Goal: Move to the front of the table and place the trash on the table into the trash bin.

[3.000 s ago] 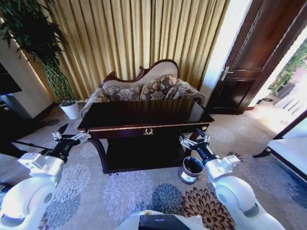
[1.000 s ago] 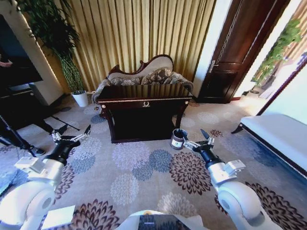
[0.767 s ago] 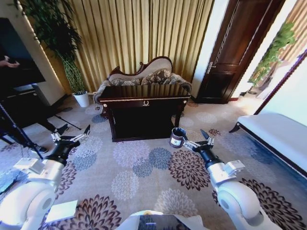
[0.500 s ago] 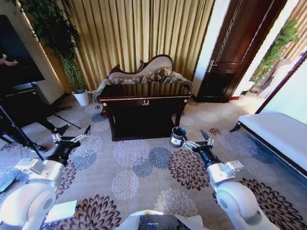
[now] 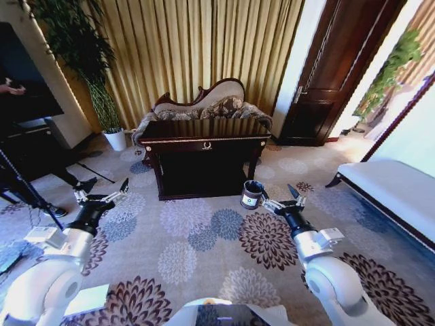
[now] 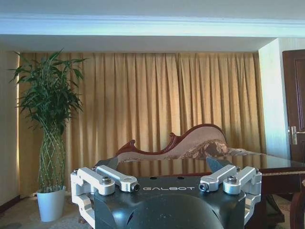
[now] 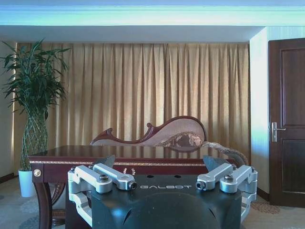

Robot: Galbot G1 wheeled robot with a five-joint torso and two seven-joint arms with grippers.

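The surface (image 5: 204,130), a dark glossy table with gold trim and a gold ornament on its front drawer, is standing in the upper middle of the head view, well away from the robot, with patterned carpet (image 5: 204,244) lying between them. Its top is reflecting the gold curtains (image 5: 204,47) hanging behind it, and no trash can be made out on it from here. A carved sofa (image 5: 204,105) is sitting just behind it.

The trash bin (image 5: 252,194), small, round and dark with a pale rim and a white label on its side, is standing on the carpet near the surface's right front leg, a little right of the frame's centre.

The left pincer (image 5: 100,197) is hovering over the carpet at the left of the frame, its fingers spread wide and holding nothing. The right pincer (image 5: 281,200) is hanging at centre right, just beside the bin in the picture, also spread and empty.

In the left wrist view the left pincer (image 6: 166,168) is showing along the lower edge, with the surface (image 6: 267,164) at the right and a tall plant (image 6: 47,124) in a white pot at the left. In the right wrist view the right pincer (image 7: 162,164) is sitting low in the frame before the surface (image 7: 119,153), with a dark door (image 7: 286,119) at the far right.
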